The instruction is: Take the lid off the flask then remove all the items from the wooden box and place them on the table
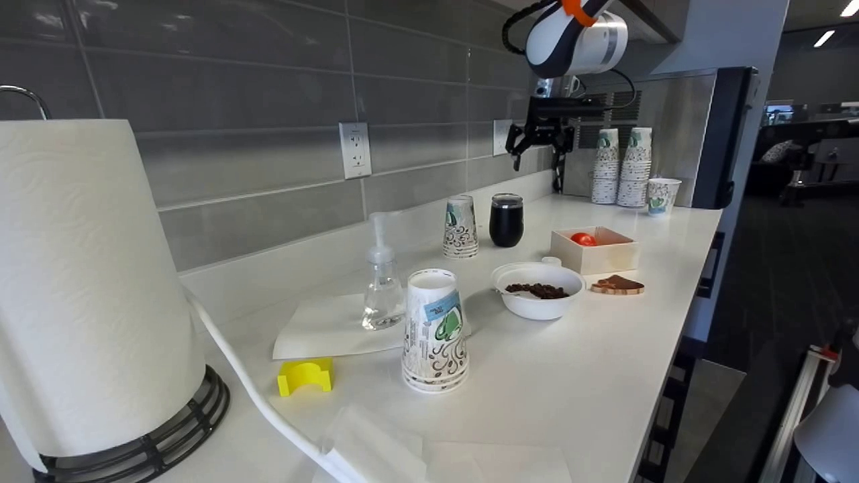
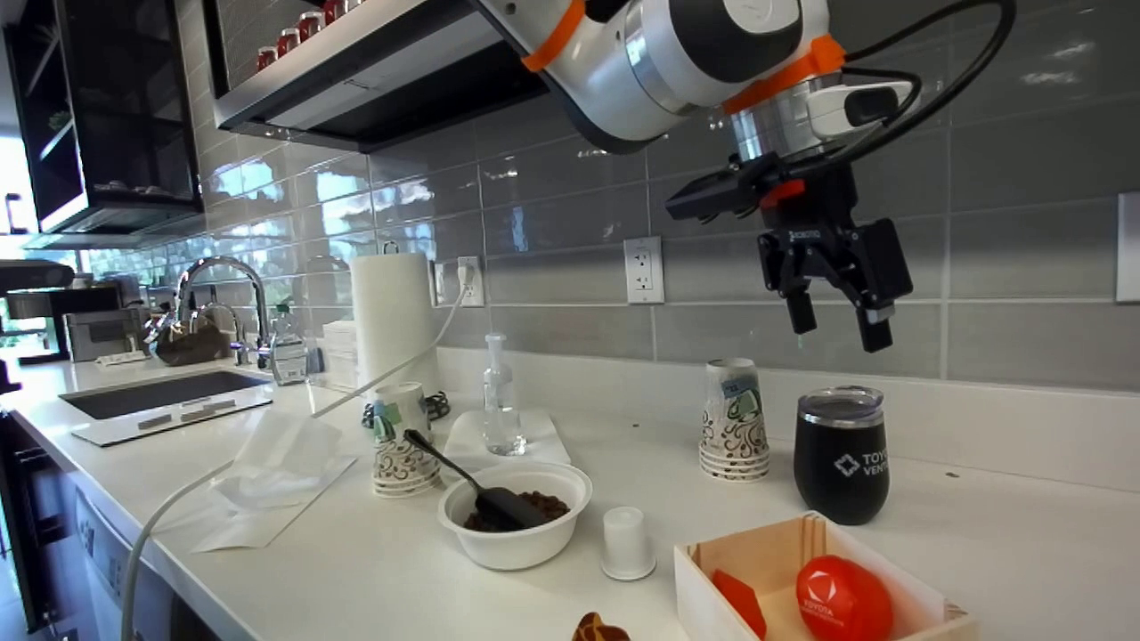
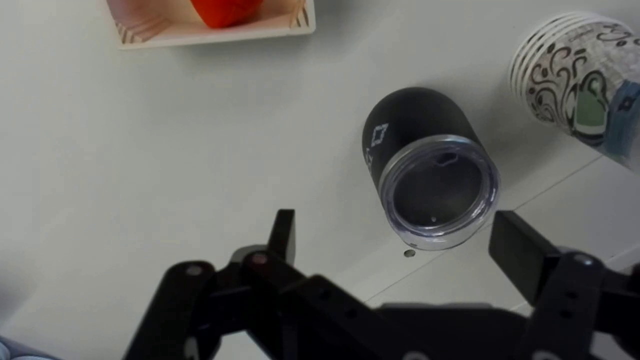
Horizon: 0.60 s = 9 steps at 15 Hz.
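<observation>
The black flask (image 1: 506, 225) stands upright on the white table (image 1: 537, 382) near the back wall; it also shows in an exterior view (image 2: 842, 476) and the wrist view (image 3: 415, 117). Its clear lid (image 2: 842, 405) sits on its top. My gripper (image 2: 839, 328) is open and empty, above the flask and apart from it. In the wrist view the lid (image 3: 440, 190) appears between the fingers (image 3: 395, 225). The wooden box (image 1: 611, 258) holds a round red item (image 2: 844, 601) and a flat red item (image 2: 739, 601). A brown piece (image 1: 617, 286) lies on the table beside the box.
A patterned cup stack (image 2: 735, 423) stands close beside the flask. A white bowl (image 2: 517, 556) with dark bits and a black spoon (image 2: 509, 509), and a small white container (image 2: 628, 543), stand near the box. A glass pump bottle (image 1: 383, 298) and more cups (image 1: 435, 335) stand farther along.
</observation>
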Each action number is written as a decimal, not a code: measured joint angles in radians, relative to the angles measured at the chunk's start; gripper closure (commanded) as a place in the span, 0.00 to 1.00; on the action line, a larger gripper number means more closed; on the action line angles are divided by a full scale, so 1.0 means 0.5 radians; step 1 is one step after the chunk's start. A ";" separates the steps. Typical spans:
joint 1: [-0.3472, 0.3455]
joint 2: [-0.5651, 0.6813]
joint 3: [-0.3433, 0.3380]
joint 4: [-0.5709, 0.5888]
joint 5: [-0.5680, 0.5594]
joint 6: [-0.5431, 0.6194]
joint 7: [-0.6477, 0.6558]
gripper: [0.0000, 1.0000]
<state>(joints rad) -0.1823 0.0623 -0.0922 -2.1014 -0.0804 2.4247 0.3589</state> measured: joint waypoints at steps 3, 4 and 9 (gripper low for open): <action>0.033 0.207 0.000 0.176 0.071 0.010 -0.026 0.00; 0.043 0.270 0.000 0.227 0.100 0.016 -0.037 0.00; 0.059 0.489 0.000 0.404 0.232 0.021 -0.099 0.00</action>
<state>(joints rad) -0.1529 0.3066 -0.0923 -1.8993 0.0358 2.4350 0.3094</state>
